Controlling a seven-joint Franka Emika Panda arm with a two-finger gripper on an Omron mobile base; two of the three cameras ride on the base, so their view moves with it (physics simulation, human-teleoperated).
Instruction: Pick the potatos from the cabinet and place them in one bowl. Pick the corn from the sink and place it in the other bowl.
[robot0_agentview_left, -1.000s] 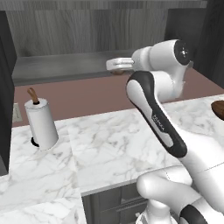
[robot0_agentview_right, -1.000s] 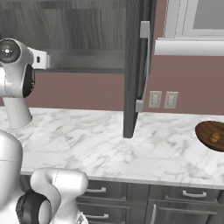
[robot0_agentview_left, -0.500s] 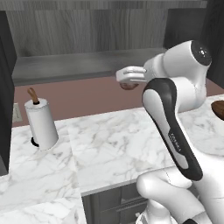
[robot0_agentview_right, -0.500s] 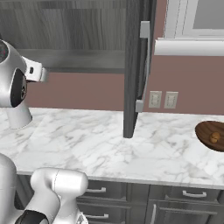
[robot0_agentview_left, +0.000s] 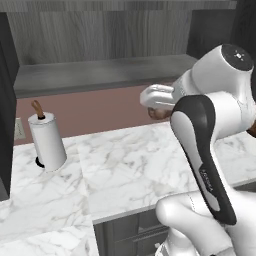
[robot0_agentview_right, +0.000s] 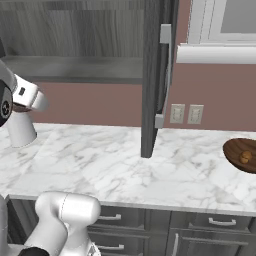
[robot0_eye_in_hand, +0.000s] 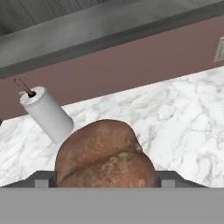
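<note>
- Claw (robot0_eye_in_hand: 105, 186) is seen clamped wide around the reddish-brown potato (robot0_eye_in_hand: 105, 153), which is carried between its jaws; in the left base view the potato (robot0_agentview_left: 159, 113) peeks out brown beneath the white hand.
- Since half a second ago the hand has been swung further out and away from the cabinet's grey shelf (robot0_agentview_left: 100, 75), and is now held above the marble counter (robot0_agentview_left: 130, 165), toward its rear edge by the pink backsplash.
- Over the same second the grip has been kept unchanged, so the potato is judged to be securely in transit rather than slipping.
- A paper-towel roll (robot0_agentview_left: 47, 140) is left standing near the counter's rear left corner, well apart from the load.
- The dark brown wooden bowl (robot0_agentview_right: 241, 155) is seen at the counter's far right edge, beyond the open cabinet door (robot0_agentview_right: 155, 80), with an orange-brown potato (robot0_agentview_right: 245, 157) already lying in it.
- What remains, it is judged, is a long carry rightward past the door, then a release over that bowl; the door's edge is the likeliest obstacle.
</note>
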